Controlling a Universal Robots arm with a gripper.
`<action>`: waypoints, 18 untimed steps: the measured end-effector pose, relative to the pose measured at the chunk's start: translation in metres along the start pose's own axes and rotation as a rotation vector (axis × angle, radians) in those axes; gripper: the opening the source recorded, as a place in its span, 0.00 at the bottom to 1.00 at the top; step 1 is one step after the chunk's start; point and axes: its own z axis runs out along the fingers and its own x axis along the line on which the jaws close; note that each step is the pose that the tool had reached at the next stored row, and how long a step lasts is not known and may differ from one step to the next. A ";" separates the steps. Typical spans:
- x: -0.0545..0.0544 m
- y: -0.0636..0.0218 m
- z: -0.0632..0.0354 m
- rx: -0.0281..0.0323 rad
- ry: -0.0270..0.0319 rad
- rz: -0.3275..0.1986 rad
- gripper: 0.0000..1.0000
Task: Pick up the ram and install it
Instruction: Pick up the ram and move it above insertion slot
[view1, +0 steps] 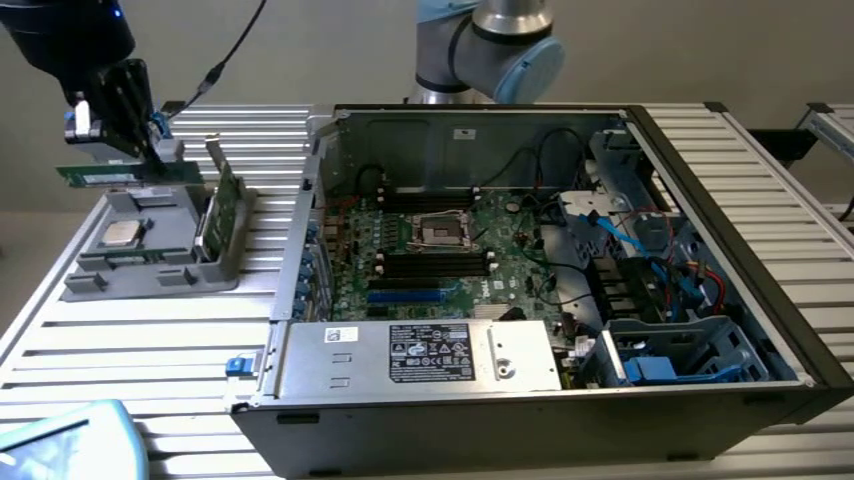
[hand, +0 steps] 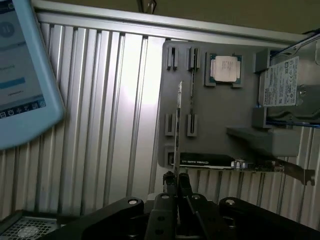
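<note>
The hand (view1: 158, 155) is gripping the ram (view1: 114, 176) with its fingers drawn narrow, pinching the stick near its middle. The ram is lying level, hanging just above the grey holder (view1: 147, 272) that is sitting on the ribbed surface (view1: 134, 340) directly below the hand. In the wrist view the ram (hand: 178, 117) is showing edge-on, running straight out from between the fingertips (hand: 170, 181). The holder is carrying a square silver processor chip (view1: 123, 234) in a recess beneath the hand and a broader green card (view1: 222, 205) standing on edge in a slot just beside the ram's far end. Well apart from the hand, the open computer case (view1: 747, 190) is holding a motherboard (view1: 441, 250), a labelled metal power supply (view1: 420, 355) and blue cables (view1: 641, 245).
</note>
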 end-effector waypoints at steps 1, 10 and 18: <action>0.000 -0.0035 -0.0025 -0.0017 0.0004 0.000 0.14; 0.003 -0.0341 -0.0186 -0.0189 0.0050 0.001 0.14; 0.005 -0.0625 -0.0338 -0.0310 0.0139 0.002 0.14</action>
